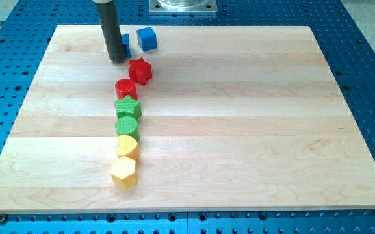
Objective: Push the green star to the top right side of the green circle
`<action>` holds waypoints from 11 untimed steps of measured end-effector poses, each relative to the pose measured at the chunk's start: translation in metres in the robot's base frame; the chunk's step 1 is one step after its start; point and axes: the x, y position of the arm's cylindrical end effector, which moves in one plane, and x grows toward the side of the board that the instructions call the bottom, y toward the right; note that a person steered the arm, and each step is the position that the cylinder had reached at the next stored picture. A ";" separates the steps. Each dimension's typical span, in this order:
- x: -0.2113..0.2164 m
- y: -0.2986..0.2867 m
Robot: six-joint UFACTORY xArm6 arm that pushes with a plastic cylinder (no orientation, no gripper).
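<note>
Your green star (pixel 127 106) sits mid-column on the wooden board (pixel 252 130), touching the green circle (pixel 127 125) directly toward the view's bottom of it. So relative to the green circle, the star is at its top, not top right.

Everything else placed off the green circle: a red cylinder (pixel 125 88) lies further toward the view's top, touching the star's upper edge; a red star (pixel 140 70) sits above and slightly right of that. Below the circle you have a yellow heart-like block (pixel 127 145), touching it, then a yellow hexagon (pixel 124 172) at the column's bottom end.

Far above the circle, near the board's top edge, there's a blue cube (pixel 147 39), and a second blue block (pixel 126 43) half hidden behind the rod, shape unclear.

Your tip (pixel 117 60) rests on the board well above the circle, up and left of the red star, apart from the green star. No gripper here, just the rod, so there is nothing open, closed or grasped to report.
</note>
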 end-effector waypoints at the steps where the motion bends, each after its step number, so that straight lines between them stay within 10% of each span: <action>1: 0.009 0.035; 6: 0.156 -0.008; 11: 0.121 0.037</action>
